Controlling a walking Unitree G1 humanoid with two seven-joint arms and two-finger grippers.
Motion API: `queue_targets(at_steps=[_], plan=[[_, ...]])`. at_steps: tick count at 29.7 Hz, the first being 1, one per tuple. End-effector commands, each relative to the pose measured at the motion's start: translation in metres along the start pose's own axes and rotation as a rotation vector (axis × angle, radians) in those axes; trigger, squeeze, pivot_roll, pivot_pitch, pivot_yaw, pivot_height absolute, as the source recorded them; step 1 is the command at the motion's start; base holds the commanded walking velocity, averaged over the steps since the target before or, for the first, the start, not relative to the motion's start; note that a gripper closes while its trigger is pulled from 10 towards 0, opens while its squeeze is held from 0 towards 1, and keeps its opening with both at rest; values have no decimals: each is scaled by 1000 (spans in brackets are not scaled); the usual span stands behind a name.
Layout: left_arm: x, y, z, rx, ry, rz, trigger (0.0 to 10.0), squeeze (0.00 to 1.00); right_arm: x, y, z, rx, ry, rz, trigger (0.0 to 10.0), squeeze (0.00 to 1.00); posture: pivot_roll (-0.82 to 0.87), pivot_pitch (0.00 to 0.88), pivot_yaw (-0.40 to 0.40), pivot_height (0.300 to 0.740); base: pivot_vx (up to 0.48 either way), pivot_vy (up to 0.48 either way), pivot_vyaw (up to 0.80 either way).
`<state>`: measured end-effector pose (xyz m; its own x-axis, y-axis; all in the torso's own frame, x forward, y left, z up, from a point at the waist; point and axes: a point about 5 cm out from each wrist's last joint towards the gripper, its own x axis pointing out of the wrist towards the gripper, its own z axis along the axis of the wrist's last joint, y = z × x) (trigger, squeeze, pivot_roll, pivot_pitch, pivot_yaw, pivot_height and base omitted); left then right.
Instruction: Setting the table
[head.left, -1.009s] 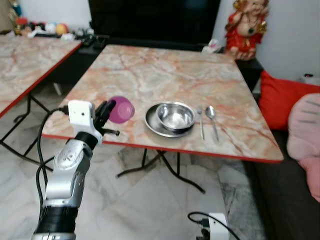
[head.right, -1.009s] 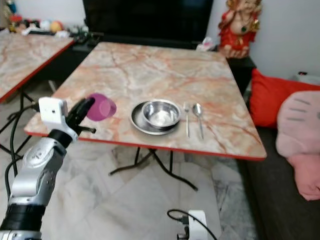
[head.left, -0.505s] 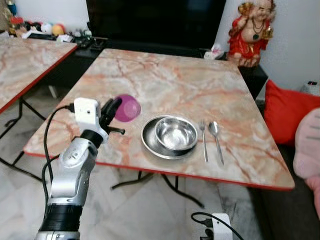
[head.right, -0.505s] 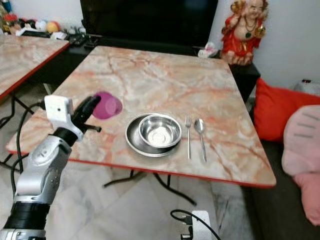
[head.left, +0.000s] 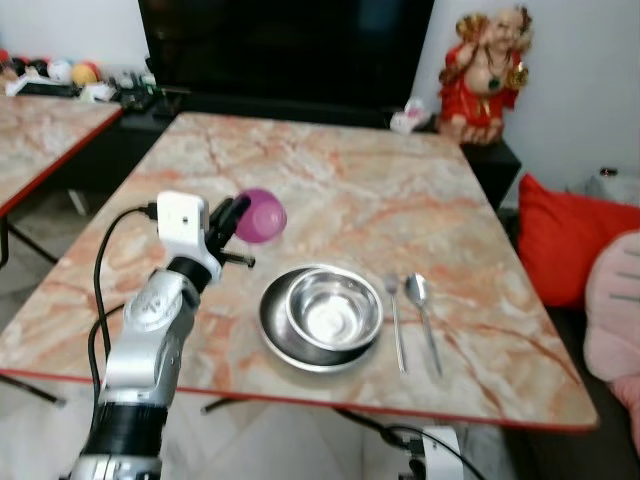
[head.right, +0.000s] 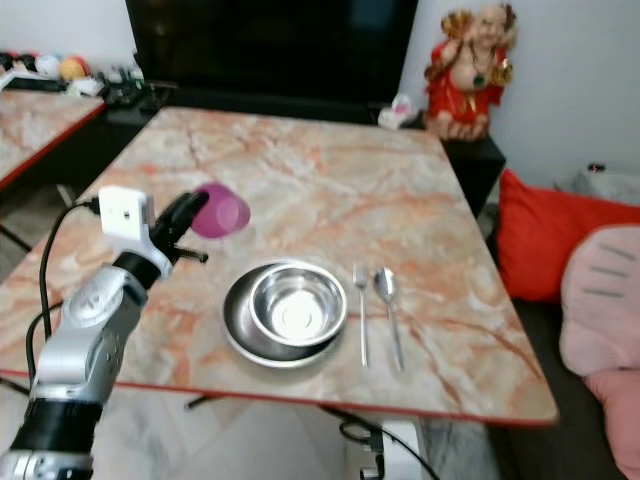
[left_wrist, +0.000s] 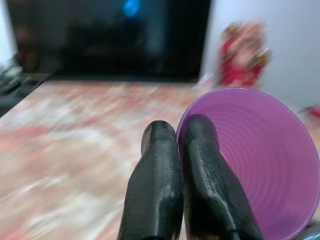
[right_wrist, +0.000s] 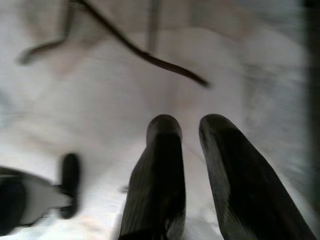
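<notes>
From the head camera, the left gripper (head.left: 236, 212) is raised over the marble table (head.left: 330, 180), pinching the rim of a purple cup (head.left: 261, 216) that hangs above the tabletop, tipped on its side. Just right of it a steel bowl (head.left: 333, 309) sits in a steel plate (head.left: 275, 330), with a fork (head.left: 396, 322) and spoon (head.left: 422, 315) lying side by side to the right. The left wrist view shows the fingers (left_wrist: 200, 165) pressed together on the cup's rim — one inside the mouth. In the right wrist view, the right gripper (right_wrist: 190, 125) hangs over pale floor (right_wrist: 100, 90), fingers slightly apart — holding nothing.
</notes>
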<state>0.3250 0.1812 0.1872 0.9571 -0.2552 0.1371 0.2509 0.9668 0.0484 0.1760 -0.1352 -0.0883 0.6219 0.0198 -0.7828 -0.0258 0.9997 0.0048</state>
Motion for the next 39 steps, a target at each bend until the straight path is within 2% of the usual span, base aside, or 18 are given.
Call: queue_targets(at_steps=[1, 4, 7, 9, 11, 14, 18, 25, 29, 39], plan=[[5, -9, 2, -14, 26, -26, 10000, 0, -1, -9, -5, 1, 14, -23, 10000, 0, 157, 0, -65, 740, 0, 0, 0], [11, -9, 5, -50, 81, -23, 10000, 0, -1, -10, -4, -11, 13, -19, 10000, 0, 158, 0, -64, 740, 0, 0, 0], [16, -8, 6, -47, 156, -3, 10000, 0, 0, -9, -2, -40, 9, -6, 10000, 0, 155, 0, -63, 740, 0, 0, 0], [18, -7, 8, -94, 201, 11, 10000, 0, 0, -9, -1, -34, 9, -7, 10000, 0, 154, 0, -64, 740, 0, 0, 0], [19, -6, 8, -86, 218, 16, 10000, 0, 0, -10, -1, -34, 9, -6, 10000, 0, 154, 0, -65, 740, 0, 0, 0], [23, -6, 16, -8, 271, 25, 10000, 0, 0, -10, -1, -41, 10, -3, 10000, 0, 156, 0, -67, 740, 0, 0, 0], [27, -7, 20, -10, 342, 43, 10000, 0, 0, -10, -1, -45, 10, -1, 10000, 0, 155, 0, -64, 740, 0, 0, 0], [28, -8, 4, -42, 436, 77, 10000, 0, 0, -9, 0, -62, 9, 9, 10000, 0, 151, 0, -59, 740, 0, 0, 0], [28, -9, -6, -89, 482, 111, 10000, 0, 0, -9, -1, -38, 7, -8, 10000, 0, 146, 0, -56, 740, 0, 0, 0], [29, -12, -15, -109, 509, 131, 10000, 0, 0, -11, -1, -38, 8, -21, 10000, 0, 146, 0, -57, 740, 0, 0, 0]])
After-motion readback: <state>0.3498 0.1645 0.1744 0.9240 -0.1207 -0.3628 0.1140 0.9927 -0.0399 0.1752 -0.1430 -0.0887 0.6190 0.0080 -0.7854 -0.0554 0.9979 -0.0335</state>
